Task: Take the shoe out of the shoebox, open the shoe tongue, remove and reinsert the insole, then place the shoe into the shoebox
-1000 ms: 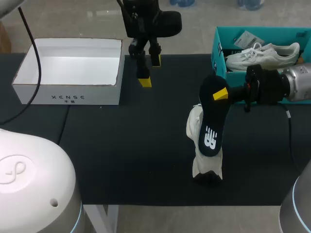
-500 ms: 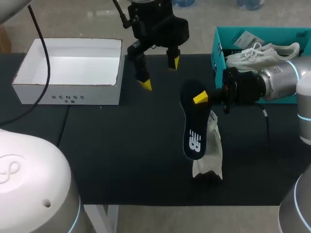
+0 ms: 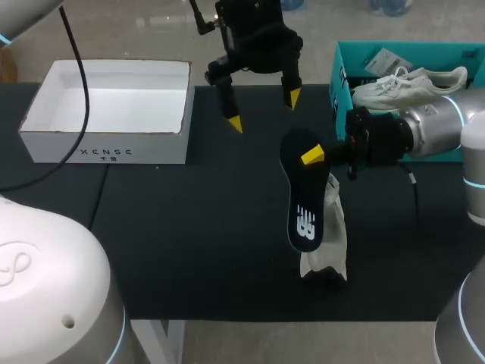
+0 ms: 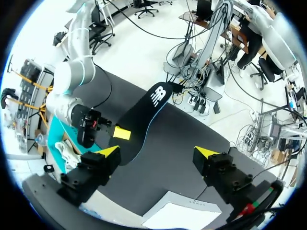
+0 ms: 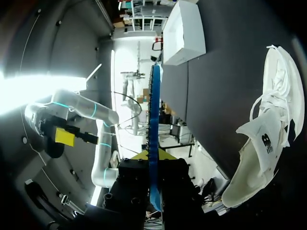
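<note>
R gripper (image 3: 313, 155) pinches insole (image 3: 305, 205); L gripper (image 3: 263, 110) wide open, holds nothing, near white shoebox (image 3: 106, 152). Teal box (image 3: 339, 76) holds a white sneaker (image 3: 409, 83).

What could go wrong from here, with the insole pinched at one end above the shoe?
1. The right pincer grips the insole only at one end; the long free part may swing or slip out on the way down.
2. The shoe lies loose on the mat with nothing holding it, and the left pincer is open and away from it, so pushing the insole in may just shove the shoe aside.
</note>
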`<state>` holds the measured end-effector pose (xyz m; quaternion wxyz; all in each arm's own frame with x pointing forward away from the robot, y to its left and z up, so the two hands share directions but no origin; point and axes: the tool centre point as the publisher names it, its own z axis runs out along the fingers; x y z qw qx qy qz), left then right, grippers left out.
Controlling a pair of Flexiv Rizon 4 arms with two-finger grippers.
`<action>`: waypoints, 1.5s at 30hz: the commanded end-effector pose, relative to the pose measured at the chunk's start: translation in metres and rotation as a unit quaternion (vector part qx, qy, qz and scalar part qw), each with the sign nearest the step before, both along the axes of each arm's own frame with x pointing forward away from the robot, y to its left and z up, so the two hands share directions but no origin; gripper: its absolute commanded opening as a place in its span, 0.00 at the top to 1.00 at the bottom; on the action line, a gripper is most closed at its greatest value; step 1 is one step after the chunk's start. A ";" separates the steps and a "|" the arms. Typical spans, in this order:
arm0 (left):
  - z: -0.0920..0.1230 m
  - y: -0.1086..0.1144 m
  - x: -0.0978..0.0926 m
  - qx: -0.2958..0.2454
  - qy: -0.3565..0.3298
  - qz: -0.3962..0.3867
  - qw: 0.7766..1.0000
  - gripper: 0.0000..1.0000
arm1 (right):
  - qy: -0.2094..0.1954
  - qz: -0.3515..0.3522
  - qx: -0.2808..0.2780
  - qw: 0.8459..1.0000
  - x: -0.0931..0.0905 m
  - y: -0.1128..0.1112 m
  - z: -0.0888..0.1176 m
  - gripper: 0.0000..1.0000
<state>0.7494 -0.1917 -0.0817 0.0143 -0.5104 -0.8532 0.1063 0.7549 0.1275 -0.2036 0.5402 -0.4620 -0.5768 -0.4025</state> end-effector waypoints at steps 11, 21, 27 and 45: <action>-0.007 -0.021 -0.005 0.003 -0.042 -0.047 0.998 0.00 | 0.000 -0.002 -0.001 1.000 -0.002 0.000 0.001 1.00; -0.007 -0.021 -0.005 0.003 -0.042 -0.047 0.998 0.00 | 0.000 -0.002 -0.001 1.000 -0.002 0.000 0.001 1.00; -0.007 -0.010 -0.010 -0.054 -0.059 -0.075 0.994 0.00 | 0.000 -0.002 -0.001 1.000 -0.002 0.000 0.001 1.00; -0.044 0.059 -0.022 -0.313 -0.052 -0.031 0.948 0.00 | 0.000 -0.002 -0.001 1.000 -0.002 0.000 0.001 1.00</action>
